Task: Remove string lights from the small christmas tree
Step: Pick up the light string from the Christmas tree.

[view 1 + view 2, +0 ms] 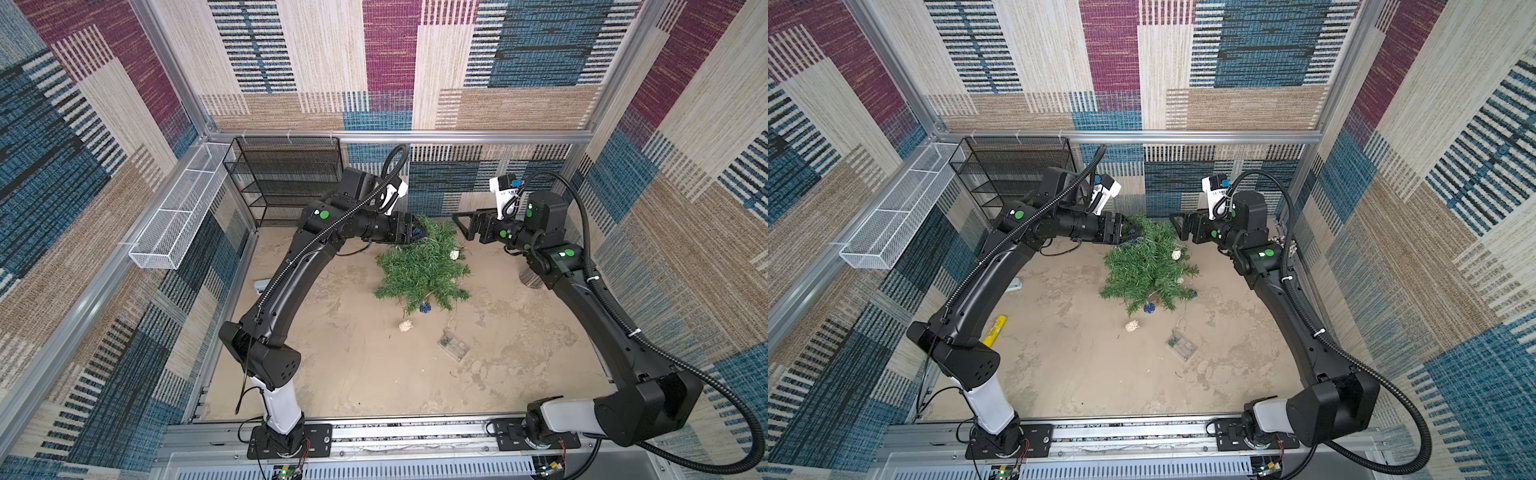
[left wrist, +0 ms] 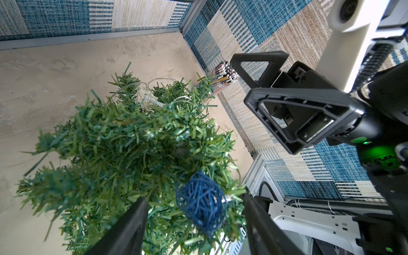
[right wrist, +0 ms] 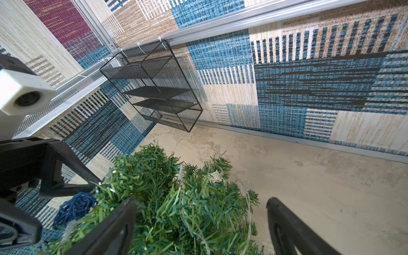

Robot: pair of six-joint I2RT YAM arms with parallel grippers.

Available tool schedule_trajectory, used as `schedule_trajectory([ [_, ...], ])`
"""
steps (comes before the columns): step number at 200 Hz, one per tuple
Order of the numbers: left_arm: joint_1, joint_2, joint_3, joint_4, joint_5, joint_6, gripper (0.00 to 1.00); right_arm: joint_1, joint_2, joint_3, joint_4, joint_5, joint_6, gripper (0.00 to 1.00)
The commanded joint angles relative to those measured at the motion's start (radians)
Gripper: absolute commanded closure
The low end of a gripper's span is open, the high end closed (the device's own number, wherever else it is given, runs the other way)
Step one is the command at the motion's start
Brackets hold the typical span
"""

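String lights [image 1: 405, 325] are trailing off the small christmas tree [image 1: 419, 270], which is standing mid-table [image 1: 353, 374].
Battery box [image 1: 453, 345] is lying nearest; behind, left gripper [image 1: 422, 233] is straddling a dark blue ball [image 2: 201, 207] at the treetop, jaws apart; right gripper [image 1: 462, 226] is hovering wide open beside it.

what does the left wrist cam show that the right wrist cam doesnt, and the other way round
Only the left wrist view: the clear cylinder of coloured sticks, standing against the wall beyond the tree.
Only the right wrist view: the black mesh shelf and the white mesh basket, both on the walls.
Both: the christmas tree, a dark blue ball of the string lights at its edge, and a cream-white ball with thin wire among the branches.
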Motion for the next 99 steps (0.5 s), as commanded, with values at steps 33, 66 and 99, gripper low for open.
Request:
schedule_trajectory([
  [33,-0.001,-0.001,0.002,-0.013,-0.001,0.031,0.32,0.0,-0.009,0.003,0.023,0.017,0.002,0.05],
  [66,-0.001,-0.004,0.006,-0.014,-0.007,0.041,0.36,0.002,-0.009,0.001,0.024,0.018,0.004,0.05],
  [99,-0.002,-0.017,0.003,-0.014,-0.011,0.05,0.41,0.004,-0.007,0.001,0.03,0.015,0.009,0.05],
])
